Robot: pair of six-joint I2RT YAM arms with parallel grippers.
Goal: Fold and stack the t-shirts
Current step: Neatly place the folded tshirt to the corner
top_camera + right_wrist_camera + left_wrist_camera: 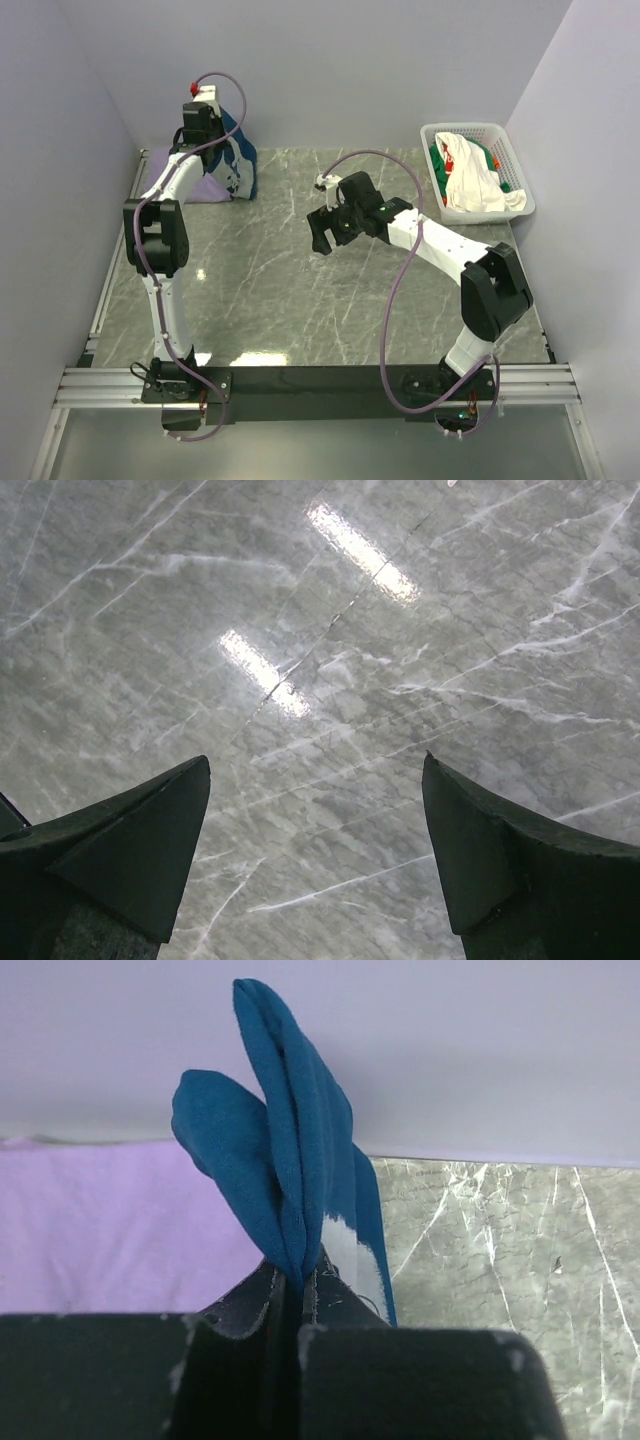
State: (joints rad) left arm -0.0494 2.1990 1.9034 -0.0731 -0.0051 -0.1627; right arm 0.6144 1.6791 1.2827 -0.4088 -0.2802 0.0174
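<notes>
My left gripper (207,112) (300,1285) is raised at the far left corner, shut on a fold of the dark navy-blue t-shirt (290,1150). That shirt (236,160) hangs down from the jaws to the table, showing a white print. A pale lavender t-shirt (205,188) (110,1220) lies flat under and beside it. My right gripper (322,232) (315,840) hovers over the bare marble mid-table, jaws wide open with nothing between them. More t-shirts, white (470,180) and green with red-orange bits (440,160), lie heaped in the basket.
A white plastic lattice basket (520,185) stands at the back right. Grey walls close in the table (300,290) on the left, back and right. A black rail runs along the near edge by the arm bases.
</notes>
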